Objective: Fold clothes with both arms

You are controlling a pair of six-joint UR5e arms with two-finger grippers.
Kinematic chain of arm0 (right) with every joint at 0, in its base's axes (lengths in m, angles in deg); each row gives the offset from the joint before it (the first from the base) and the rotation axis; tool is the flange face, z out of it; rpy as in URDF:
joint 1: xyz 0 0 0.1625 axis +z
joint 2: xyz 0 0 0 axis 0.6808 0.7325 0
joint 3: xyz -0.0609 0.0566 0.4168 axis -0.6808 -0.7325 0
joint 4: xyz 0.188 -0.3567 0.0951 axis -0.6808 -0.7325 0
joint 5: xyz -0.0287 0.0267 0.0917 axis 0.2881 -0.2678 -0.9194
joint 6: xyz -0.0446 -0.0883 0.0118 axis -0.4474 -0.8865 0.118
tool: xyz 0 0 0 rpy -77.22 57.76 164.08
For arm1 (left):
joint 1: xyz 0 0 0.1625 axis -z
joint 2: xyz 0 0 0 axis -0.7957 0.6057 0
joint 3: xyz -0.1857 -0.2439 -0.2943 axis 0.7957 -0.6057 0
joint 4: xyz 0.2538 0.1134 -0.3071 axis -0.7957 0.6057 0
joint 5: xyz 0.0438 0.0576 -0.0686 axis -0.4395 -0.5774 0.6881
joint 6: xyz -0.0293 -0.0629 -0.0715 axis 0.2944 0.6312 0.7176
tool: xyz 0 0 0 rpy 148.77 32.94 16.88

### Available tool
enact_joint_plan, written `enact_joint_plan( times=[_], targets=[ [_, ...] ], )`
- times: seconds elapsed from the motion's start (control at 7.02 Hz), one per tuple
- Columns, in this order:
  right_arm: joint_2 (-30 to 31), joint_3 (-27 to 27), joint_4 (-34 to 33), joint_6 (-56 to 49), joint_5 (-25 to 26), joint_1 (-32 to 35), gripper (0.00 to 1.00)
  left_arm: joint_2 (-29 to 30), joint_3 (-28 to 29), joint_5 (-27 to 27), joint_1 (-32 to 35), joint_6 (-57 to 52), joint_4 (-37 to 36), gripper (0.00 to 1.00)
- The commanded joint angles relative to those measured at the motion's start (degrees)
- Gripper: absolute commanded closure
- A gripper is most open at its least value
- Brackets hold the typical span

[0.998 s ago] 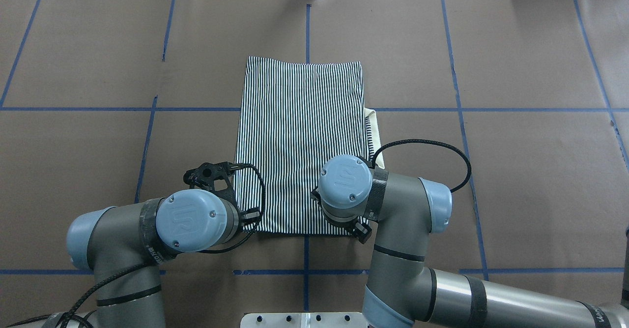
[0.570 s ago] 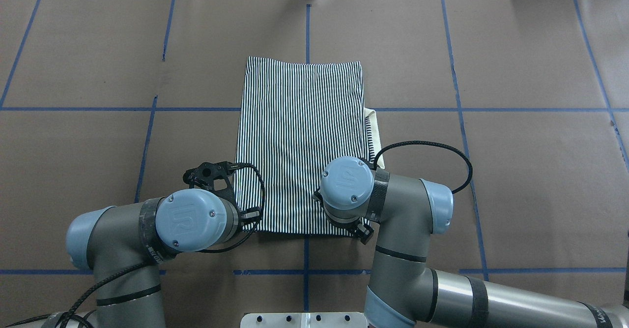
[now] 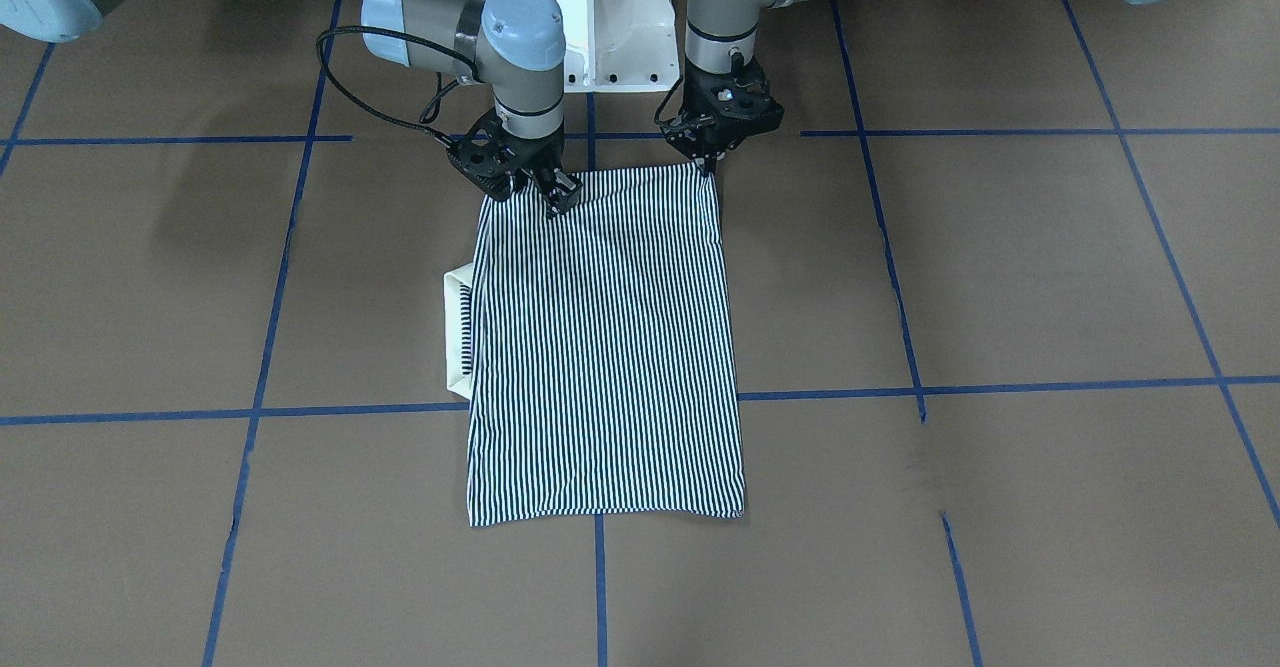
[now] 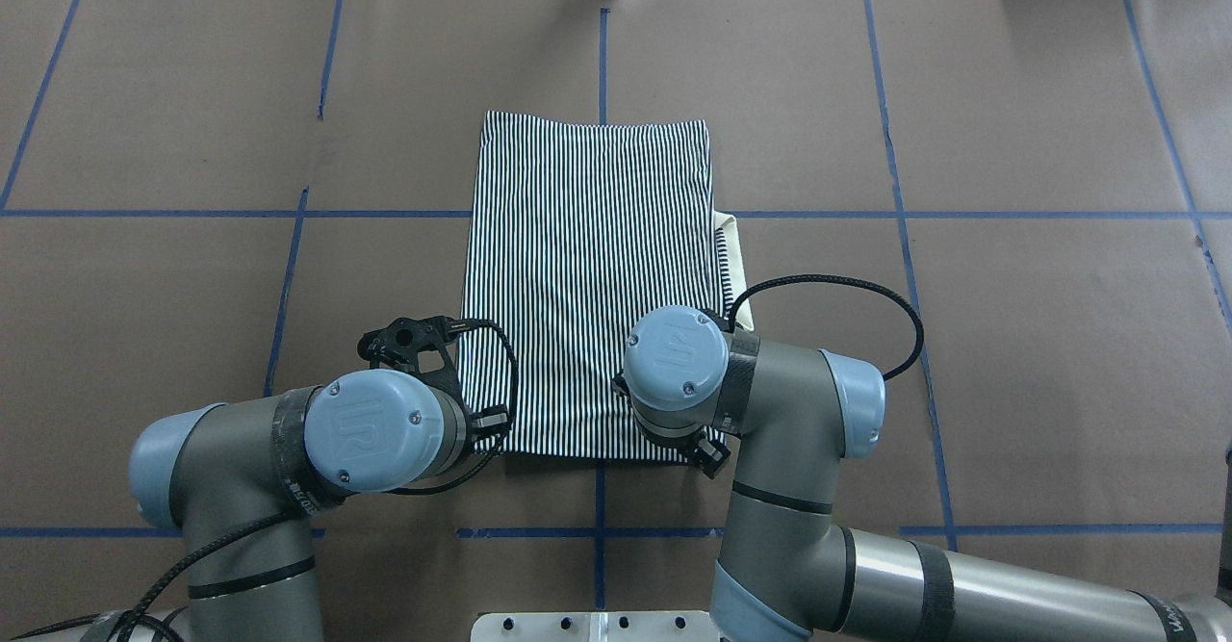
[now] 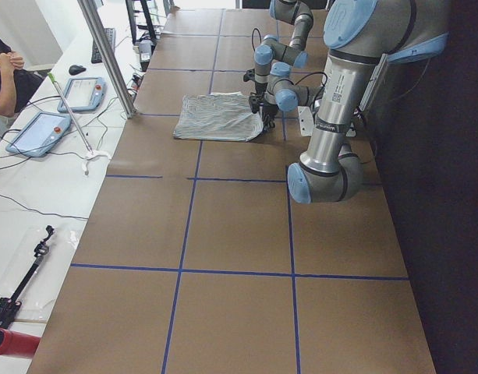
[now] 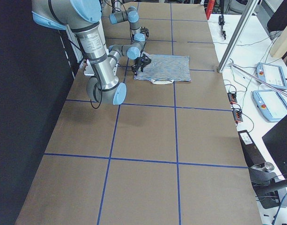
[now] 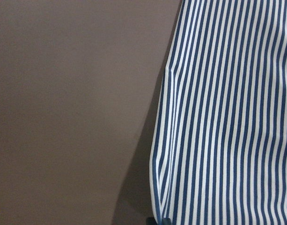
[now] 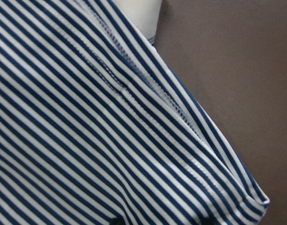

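Brown taped table point(image 4: 1011, 334) — striped polo shirt point(image 4: 587, 267) flat

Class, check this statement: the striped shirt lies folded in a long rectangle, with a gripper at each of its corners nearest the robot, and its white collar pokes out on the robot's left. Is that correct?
No. The white collar pokes out of the striped shirt on the robot's right, as the overhead exterior view shows. The rest holds.

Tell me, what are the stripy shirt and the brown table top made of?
Striped shirt: looks like soft, matte knit cloth; stitched hems and limp folds show. Table cover: probably brown paper or card, dull and flat with faint creases; I cannot be sure.
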Motion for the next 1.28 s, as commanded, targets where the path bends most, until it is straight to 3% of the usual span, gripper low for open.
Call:
enact_joint_plan(
  times=[0.0, 1.14],
  targets=[
    [-0.1, 0.0, 0.0, 0.0, 0.0, 0.2, 1.0, 0.1, 0.1, 0.0, 0.0, 0.0, 0.1, 1.0],
    [-0.7, 0.8, 0.6, -0.3, 1.3, 0.5, 1.0, 0.1, 0.1, -0.2, 0.1, 0.0, 0.1, 1.0]
  ],
)
